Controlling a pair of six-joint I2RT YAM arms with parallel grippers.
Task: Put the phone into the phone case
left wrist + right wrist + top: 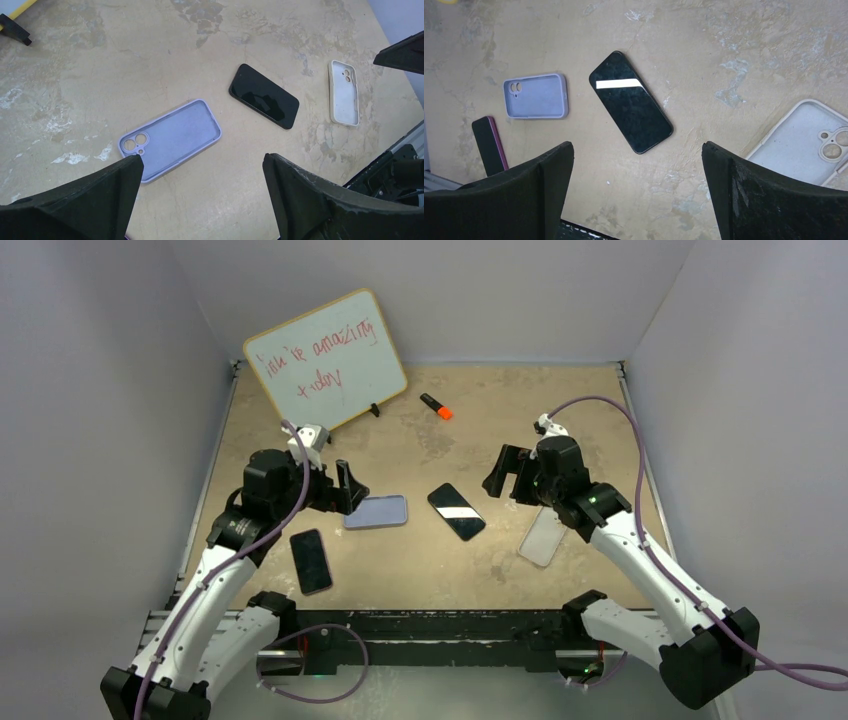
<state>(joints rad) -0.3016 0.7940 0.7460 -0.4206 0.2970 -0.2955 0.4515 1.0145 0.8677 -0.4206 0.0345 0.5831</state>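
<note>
Lilac phone case [377, 511] lies hollow side up. Black phone [456, 511] lies beside it, screen up, long axis diagonal. Left claw [345, 488] and right claw [508, 472] gape wide.

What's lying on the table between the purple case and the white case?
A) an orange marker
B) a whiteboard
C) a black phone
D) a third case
C: the black phone lies flat on the table between the purple case and the white case, touching neither.
</note>
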